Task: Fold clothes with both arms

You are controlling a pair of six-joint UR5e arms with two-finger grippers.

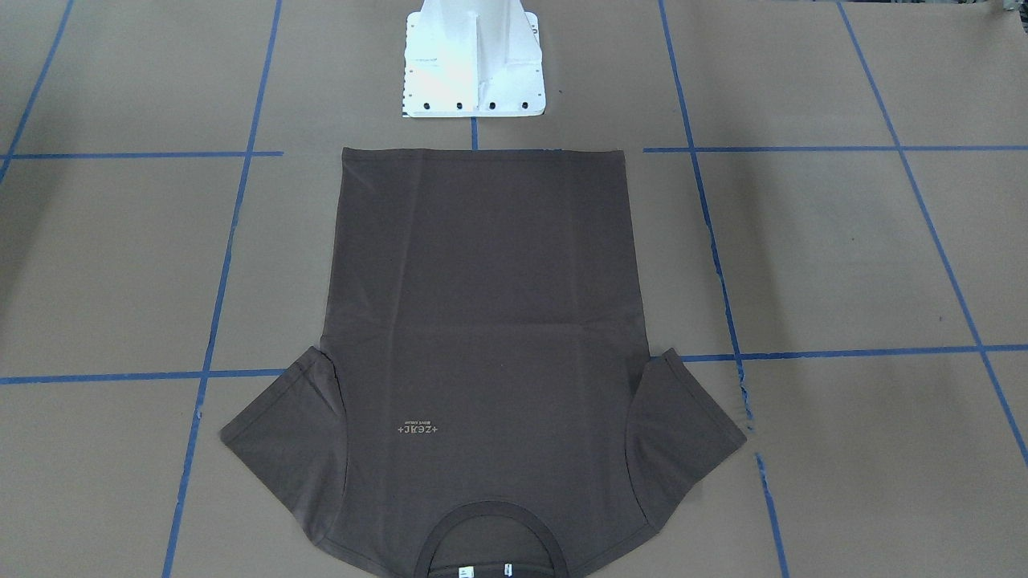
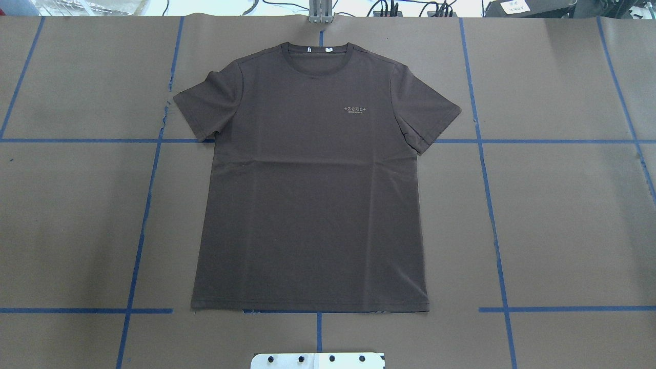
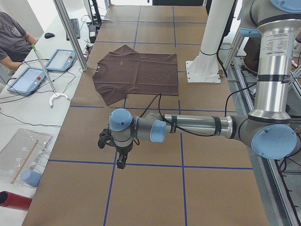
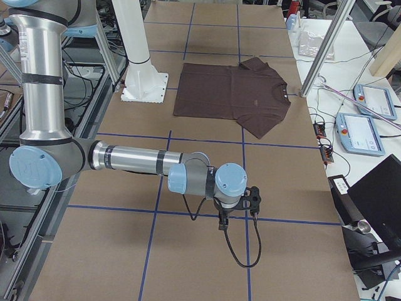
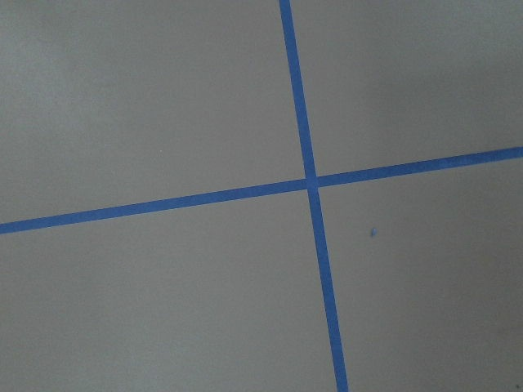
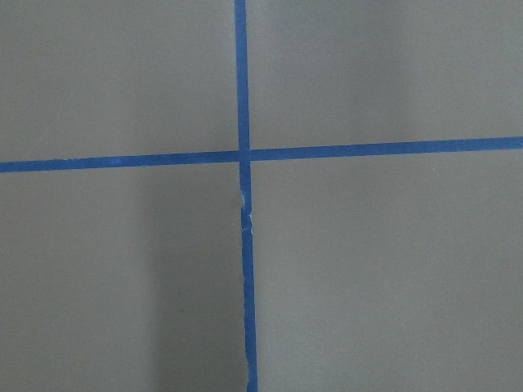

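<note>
The dark brown T-shirt (image 2: 307, 205) lies flat and spread out, front up, in the middle of the table, its collar (image 2: 318, 54) on the side far from the robot and its hem near the white pedestal. It also shows in the front view (image 1: 482, 305) and both side views (image 3: 136, 73) (image 4: 232, 94). My left gripper (image 3: 121, 162) hangs over bare table well away from the shirt, seen only in the left side view; I cannot tell whether it is open or shut. My right gripper (image 4: 222, 224) hangs likewise at the other end; I cannot tell its state. Both wrist views show only paper and tape.
Brown paper with a blue tape grid (image 2: 492, 215) covers the table. The white pedestal base (image 1: 474, 64) stands just behind the hem. Beyond the far edge are tablets (image 3: 61, 59), a metal post (image 3: 70, 33), cables and a seated person (image 3: 11, 37).
</note>
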